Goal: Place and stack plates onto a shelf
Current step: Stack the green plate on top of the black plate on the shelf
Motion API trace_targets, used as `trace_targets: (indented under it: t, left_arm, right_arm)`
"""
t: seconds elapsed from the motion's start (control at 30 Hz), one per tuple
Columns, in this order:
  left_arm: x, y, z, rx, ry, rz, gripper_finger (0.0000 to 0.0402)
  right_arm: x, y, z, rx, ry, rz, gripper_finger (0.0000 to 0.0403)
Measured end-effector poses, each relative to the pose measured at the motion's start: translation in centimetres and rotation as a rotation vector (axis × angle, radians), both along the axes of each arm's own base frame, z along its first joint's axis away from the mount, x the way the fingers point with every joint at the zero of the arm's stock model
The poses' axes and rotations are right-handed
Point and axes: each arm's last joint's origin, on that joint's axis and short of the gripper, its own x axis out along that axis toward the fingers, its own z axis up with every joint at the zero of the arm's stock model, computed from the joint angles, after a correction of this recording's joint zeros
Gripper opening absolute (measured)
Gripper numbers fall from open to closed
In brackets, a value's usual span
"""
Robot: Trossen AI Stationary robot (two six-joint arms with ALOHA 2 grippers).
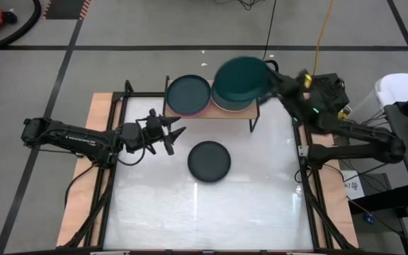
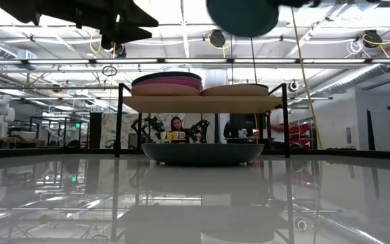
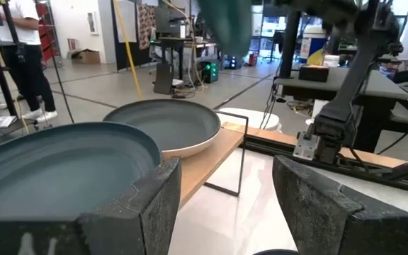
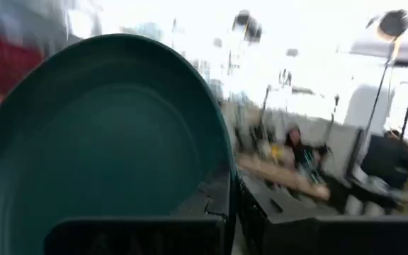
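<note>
My right gripper (image 1: 273, 79) is shut on a dark teal plate (image 1: 241, 79), which hangs high over the right half of the shelf (image 2: 202, 103). The same plate fills the left half of the right wrist view (image 4: 105, 142). On the wooden board sit two stacks: the left one (image 1: 188, 94) is topped by a dark teal plate, the right one (image 3: 168, 124) shows a teal plate on a beige one. A dark grey plate (image 1: 210, 161) lies flat on the white table in front of the shelf. My left gripper (image 1: 172, 134) is open, left of that plate, touching nothing. My right gripper holds the dark teal plate by its rim (image 4: 222, 180), on the edge facing the table's right side. The rim runs between the two fingers, one on the plate's hollow face and one behind it. The plate is lifted clear, above the shelf's right stack (image 2: 235, 89).
The shelf's thin black legs (image 1: 255, 120) stand at the table's far edge. A black frame (image 1: 122, 106) borders the white tabletop. Bare table lies on the near side of the dark grey plate. People and benches show in the room behind.
</note>
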Motion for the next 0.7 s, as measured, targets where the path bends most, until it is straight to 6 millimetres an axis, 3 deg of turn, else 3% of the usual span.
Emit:
trace_targets:
  t: [0.27, 0.47, 0.7]
  left_arm:
    - [0.0, 0.1, -0.3, -0.012, 0.025, 0.006, 0.0228]
    - [0.0, 0.1, -0.4, -0.008, 0.035, 0.005, 0.0228]
    - [0.0, 0.2, -0.5, -0.008, 0.048, 0.010, 0.0228]
  right_arm:
    - [3.4, -6.1, 1.9, 0.264, 0.460, -0.131, 0.0000]
    - [3.5, -9.5, 2.0, 0.474, 0.458, 0.002, 0.0000]
    - [2.9, -12.6, -0.5, 0.672, 0.492, 0.050, 0.0000]
